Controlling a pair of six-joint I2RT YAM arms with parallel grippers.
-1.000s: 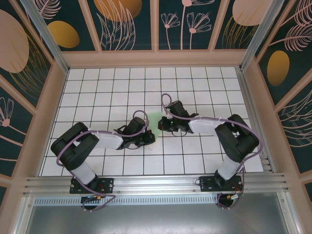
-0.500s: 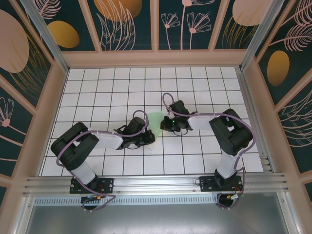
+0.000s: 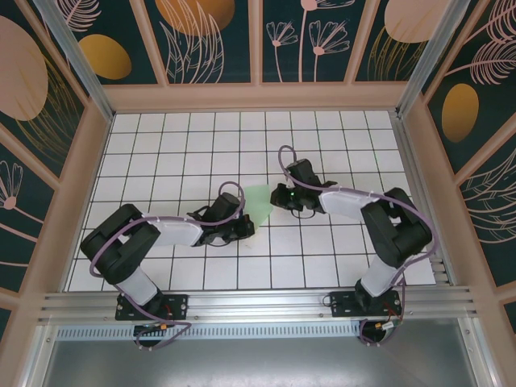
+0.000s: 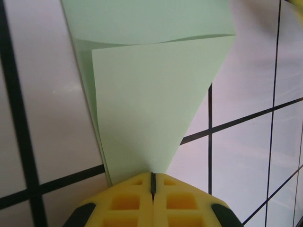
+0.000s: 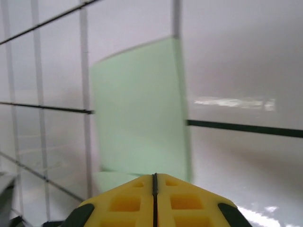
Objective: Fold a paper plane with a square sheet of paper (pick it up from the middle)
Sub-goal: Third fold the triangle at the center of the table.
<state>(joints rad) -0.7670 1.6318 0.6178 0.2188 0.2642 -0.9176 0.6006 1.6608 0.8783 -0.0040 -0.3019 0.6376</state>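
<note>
The square sheet of paper (image 3: 258, 201), pale mint green, lies partly folded on the white grid table between my two grippers. In the left wrist view the paper (image 4: 147, 94) shows layered flaps narrowing to a point at the tips of my left gripper (image 4: 152, 175), which is shut with its tips on that point. My left gripper (image 3: 247, 229) sits at the paper's near edge. My right gripper (image 3: 279, 196) is at the paper's right edge, jaws shut. In the right wrist view the paper (image 5: 137, 127) is blurred just ahead of the right gripper (image 5: 154, 176).
The white grid table (image 3: 193, 153) is boxed in by raised wooden walls (image 3: 258, 97) at the back and both sides. An aluminium rail (image 3: 258, 302) runs along the near edge by the arm bases.
My right gripper has pulled right and slightly toward the back, uncovering more of the green paper. The left gripper has stayed in place on the paper's near end.
</note>
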